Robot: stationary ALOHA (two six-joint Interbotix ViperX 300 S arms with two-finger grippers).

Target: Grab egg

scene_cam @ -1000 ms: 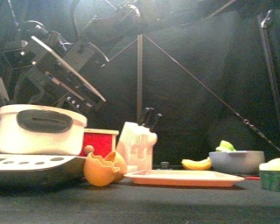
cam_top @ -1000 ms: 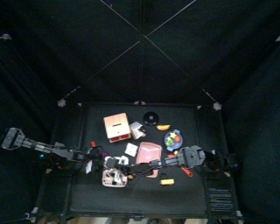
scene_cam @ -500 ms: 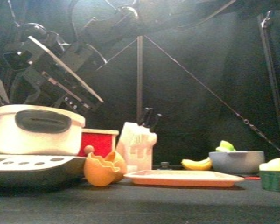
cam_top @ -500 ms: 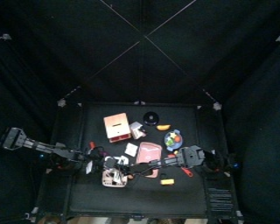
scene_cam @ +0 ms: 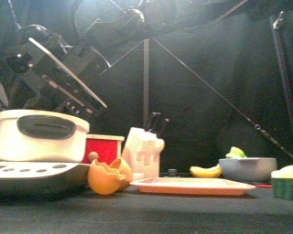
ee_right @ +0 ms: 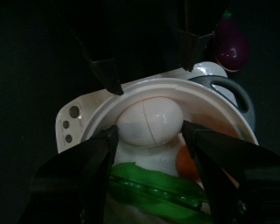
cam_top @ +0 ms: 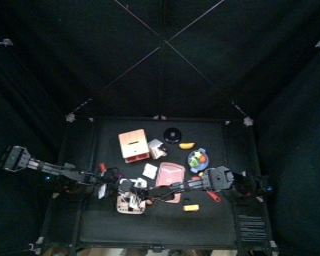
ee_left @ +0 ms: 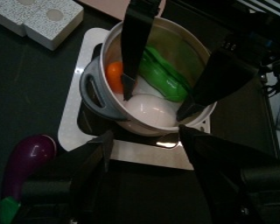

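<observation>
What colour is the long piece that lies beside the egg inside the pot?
Green. The long piece shows best in the left wrist view, next to the whitish egg.

Pots, trays and play food on a black table

A white cooker (scene_cam: 39, 137) sits on the left, with a green pea pod and an orange piece (ee_left: 112, 77) inside its pot (ee_left: 90, 96). A purple eggplant (ee_left: 29, 155) lies near it. An orange toy eggshell sits in front. A red box (scene_cam: 105, 146) and a white rack (scene_cam: 143, 151) stand behind a flat tray (scene_cam: 192, 186). A grey bowl (scene_cam: 247, 168) and a banana (scene_cam: 207, 171) are on the right.
</observation>
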